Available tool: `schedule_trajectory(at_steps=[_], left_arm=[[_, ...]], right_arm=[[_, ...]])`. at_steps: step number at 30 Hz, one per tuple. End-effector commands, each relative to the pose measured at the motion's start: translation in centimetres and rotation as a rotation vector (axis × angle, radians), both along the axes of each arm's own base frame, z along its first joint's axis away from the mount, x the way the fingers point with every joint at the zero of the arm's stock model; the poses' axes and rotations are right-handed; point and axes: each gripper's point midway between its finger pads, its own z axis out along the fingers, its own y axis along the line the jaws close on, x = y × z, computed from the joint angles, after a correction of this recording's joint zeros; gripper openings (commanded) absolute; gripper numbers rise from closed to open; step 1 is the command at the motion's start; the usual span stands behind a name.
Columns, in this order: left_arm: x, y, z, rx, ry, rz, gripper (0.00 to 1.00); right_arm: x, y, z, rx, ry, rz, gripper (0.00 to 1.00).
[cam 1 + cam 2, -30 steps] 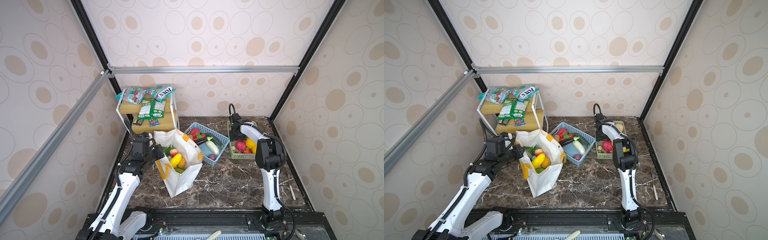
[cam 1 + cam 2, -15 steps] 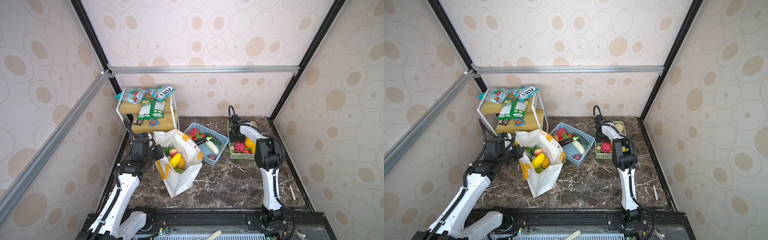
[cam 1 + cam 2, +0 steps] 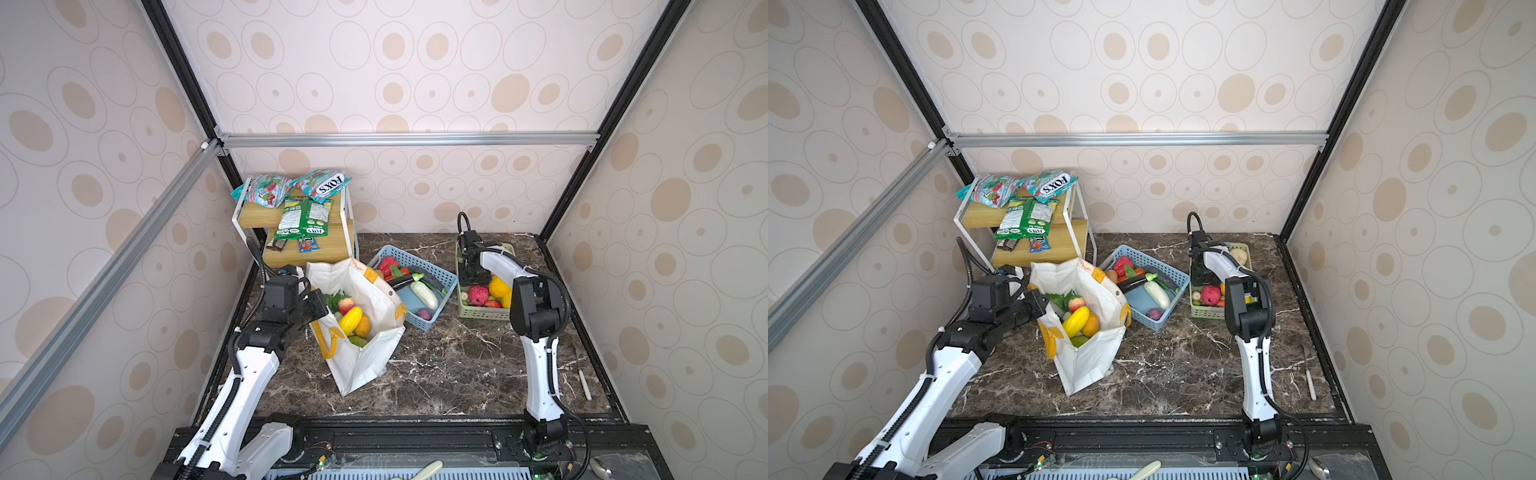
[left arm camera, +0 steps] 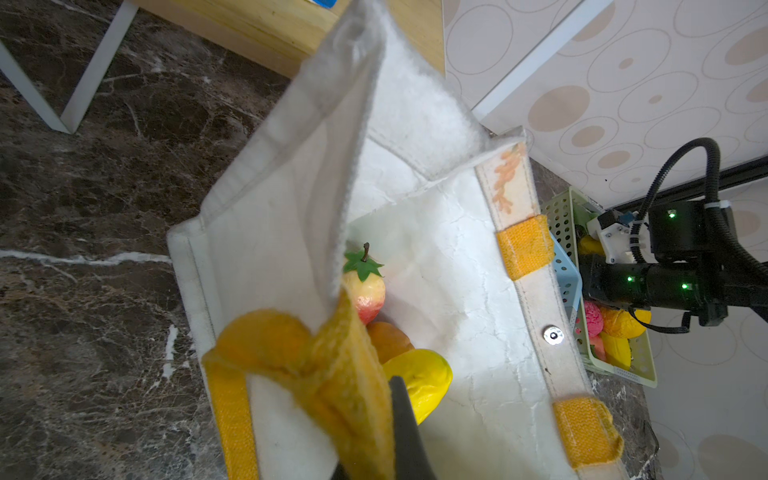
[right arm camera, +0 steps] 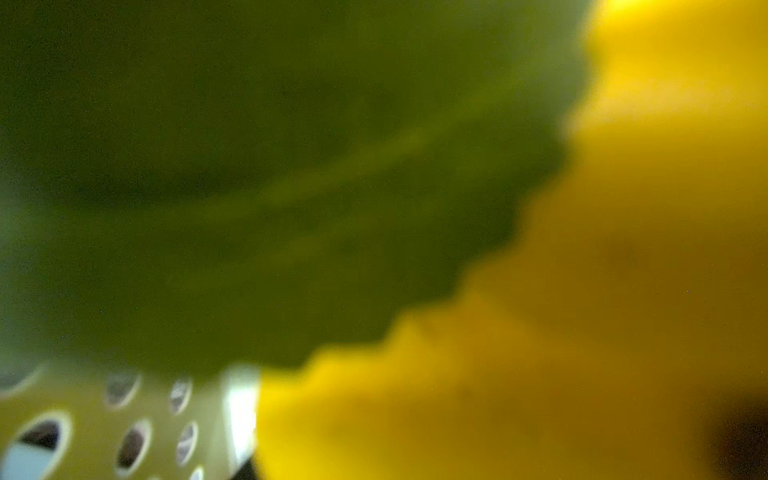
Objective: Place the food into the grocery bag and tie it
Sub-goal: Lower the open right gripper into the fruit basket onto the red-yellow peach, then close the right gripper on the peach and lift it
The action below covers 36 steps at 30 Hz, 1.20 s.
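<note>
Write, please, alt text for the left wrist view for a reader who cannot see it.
The left gripper pinches a yellow-orange handle of the white grocery bag. Inside lie a toy peach, an orange fruit and a yellow fruit. Beyond, the right arm reaches over a green basket.

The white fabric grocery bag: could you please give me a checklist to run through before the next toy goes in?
1. White fabric grocery bag upright, mouth open: ok.
2. Left jaws shut on its yellow-orange loop handle: ok.
3. Right jaws, down in the green perforated plastic basket, holding a toy: cannot tell.
4. All toy food bagged: not ok; some also lies in the blue slotted plastic basket.
5. Bag tied: not ok.
</note>
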Motion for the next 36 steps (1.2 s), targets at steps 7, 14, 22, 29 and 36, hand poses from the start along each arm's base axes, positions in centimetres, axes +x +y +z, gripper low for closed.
schedule_trajectory(at_steps=[7,14,22,29,36], left_arm=[[0.8,0.3,2.7,-0.007,-0.094,0.018,0.00],[0.8,0.3,2.6,-0.008,-0.094,0.017,0.00],[0.7,0.3,2.9,-0.010,-0.100,0.018,0.00],[0.7,0.3,2.9,-0.010,-0.099,0.017,0.00],[0.8,0.2,3.1,-0.015,-0.101,0.010,0.00]], right_arm=[[-0.6,0.4,3.6,0.043,-0.051,-0.005,0.48],[-0.9,0.5,4.9,0.059,-0.068,-0.002,0.48],[-1.6,0.5,6.6,0.075,-0.084,0.002,0.48],[-2.4,0.6,8.5,0.092,-0.107,0.009,0.48],[-3.1,1.2,11.2,0.142,-0.144,0.016,0.48]])
